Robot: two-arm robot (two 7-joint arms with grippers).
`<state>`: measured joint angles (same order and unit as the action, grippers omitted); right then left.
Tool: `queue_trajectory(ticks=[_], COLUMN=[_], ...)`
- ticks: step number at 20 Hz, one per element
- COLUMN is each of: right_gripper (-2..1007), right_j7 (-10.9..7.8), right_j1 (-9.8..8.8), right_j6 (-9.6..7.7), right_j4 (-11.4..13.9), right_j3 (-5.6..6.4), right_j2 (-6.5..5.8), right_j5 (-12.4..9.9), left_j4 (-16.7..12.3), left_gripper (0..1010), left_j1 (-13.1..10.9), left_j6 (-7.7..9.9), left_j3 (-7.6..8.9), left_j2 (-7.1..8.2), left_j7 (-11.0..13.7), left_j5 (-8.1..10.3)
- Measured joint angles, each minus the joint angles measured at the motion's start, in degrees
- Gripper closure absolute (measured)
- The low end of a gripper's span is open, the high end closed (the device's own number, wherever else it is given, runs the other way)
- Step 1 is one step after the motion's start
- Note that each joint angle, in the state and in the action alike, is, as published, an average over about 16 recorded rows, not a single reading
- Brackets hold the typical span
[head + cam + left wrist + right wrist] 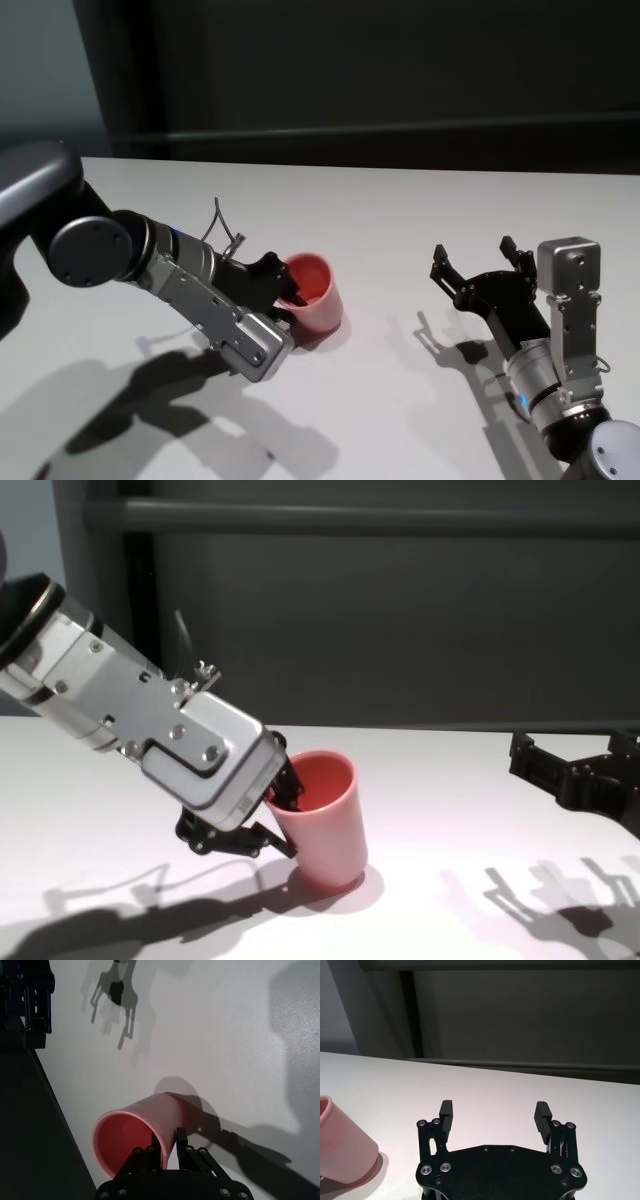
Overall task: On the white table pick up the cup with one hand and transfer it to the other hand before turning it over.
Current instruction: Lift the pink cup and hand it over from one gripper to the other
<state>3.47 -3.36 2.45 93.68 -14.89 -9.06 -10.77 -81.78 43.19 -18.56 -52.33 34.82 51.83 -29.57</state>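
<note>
The pink cup (318,295) stands rim up on the white table (400,210), left of centre, leaning slightly. My left gripper (290,295) is closing on the cup's near rim, with one finger inside and one outside. This shows in the left wrist view (167,1142) and the chest view (285,800). The cup (325,825) has its base at the tabletop. My right gripper (475,255) is open and empty, hovering above the table to the right of the cup and apart from it. The right wrist view shows its fingers spread (495,1110) and the cup (340,1150) off to one side.
A dark wall (400,80) runs behind the table's far edge. Bare white tabletop (450,780) lies between the cup and the right gripper. The right arm also shows far off in the left wrist view (30,1000).
</note>
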Motion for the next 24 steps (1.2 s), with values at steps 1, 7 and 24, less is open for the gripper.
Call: queue_trajectory(ticks=[1, 7, 24], right_gripper=[3, 3, 3], right_j7=[0.00, 0.00, 0.00], right_j1=[0.00, 0.00, 0.00], right_j6=[0.00, 0.00, 0.00], right_j4=[0.0, 0.0, 0.0], right_j3=[0.00, 0.00, 0.00], right_j2=[0.00, 0.00, 0.00], right_j5=[0.0, 0.0, 0.0], left_j4=[-0.1, -0.2, 5.9], left_gripper=[779, 912, 963], left_j1=[-0.2, -2.1, -6.4], left_j6=[0.04, 0.55, 2.72], left_j3=[0.15, 1.66, 13.96], left_j2=[0.10, 0.61, -3.33], left_j7=[-0.3, -2.3, -6.4], left_j5=[0.65, 5.54, 34.81])
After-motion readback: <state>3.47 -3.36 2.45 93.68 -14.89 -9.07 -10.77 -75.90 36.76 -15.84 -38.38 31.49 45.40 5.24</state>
